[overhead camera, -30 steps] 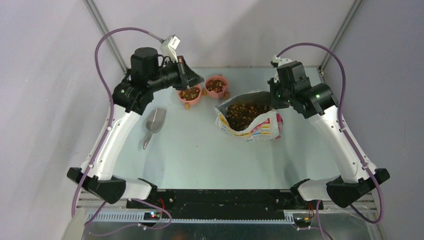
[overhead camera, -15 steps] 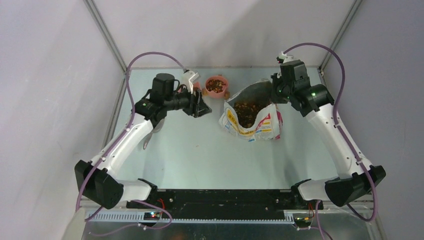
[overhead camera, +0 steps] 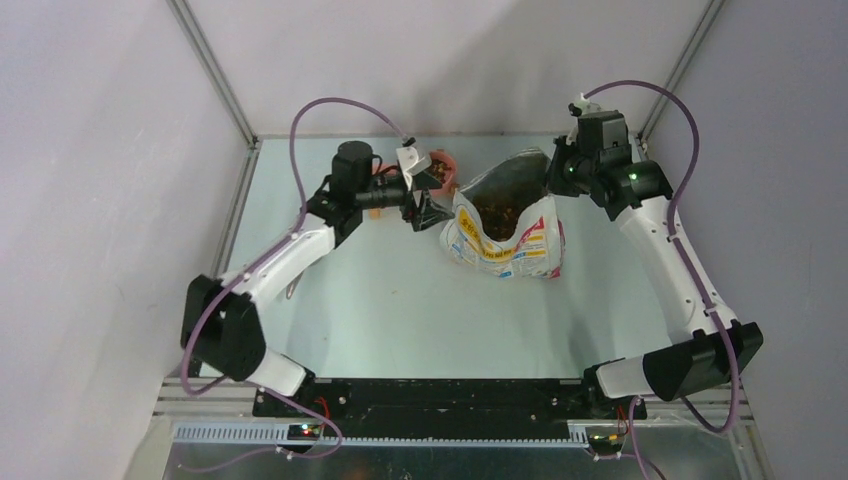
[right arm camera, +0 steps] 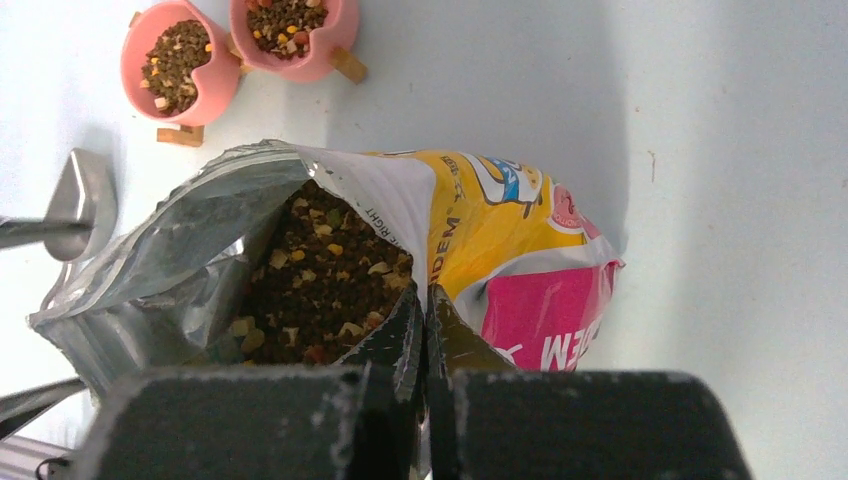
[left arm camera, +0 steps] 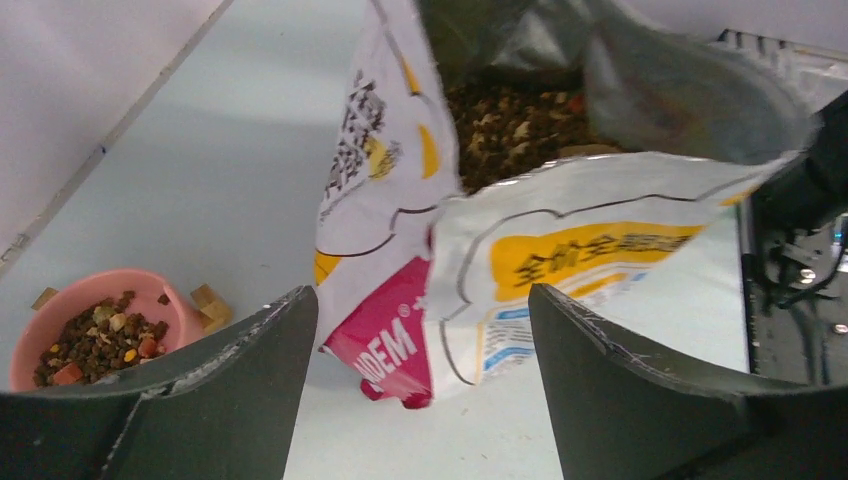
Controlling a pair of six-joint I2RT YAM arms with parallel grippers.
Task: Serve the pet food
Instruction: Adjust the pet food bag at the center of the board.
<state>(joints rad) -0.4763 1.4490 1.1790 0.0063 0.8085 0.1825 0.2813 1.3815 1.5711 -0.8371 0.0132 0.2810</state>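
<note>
At the far side of the desk (overhead camera: 400, 300), my right hand (right arm camera: 421, 305) pinches the bag (right arm camera: 500, 225) rim, holding its mouth open over the pet food (right arm camera: 320, 270); my left hand (left arm camera: 420, 300), spread wide, faces the bag empty.

Light is diffuse, cool and overhead, with no hard-edged shadows.

Top view: table (overhead camera: 380, 300) evenly lit with a pale blue-green cast, walls faintly lilac. Only soft grey smudges under the arms. Picture soft, fine detail lost.

Left wrist view: left gripper (left arm camera: 420, 300) dark, underexposed and out of focus in the foreground. Print on the bag (left arm camera: 560, 260) mostly smeared by motion blur. Far table nearly washes out to white.

Right wrist view: a broad soft shadow band crosses the table right of the pink bowl (right arm camera: 290, 68). The bag's foil lining shows a dull grey sheen, no harsh glare. Pet food (right arm camera: 320, 270) sharp enough to tell pellet colours apart. Right gripper (right arm camera: 422, 320) black, grainy and blurred along the bottom edge.
</note>
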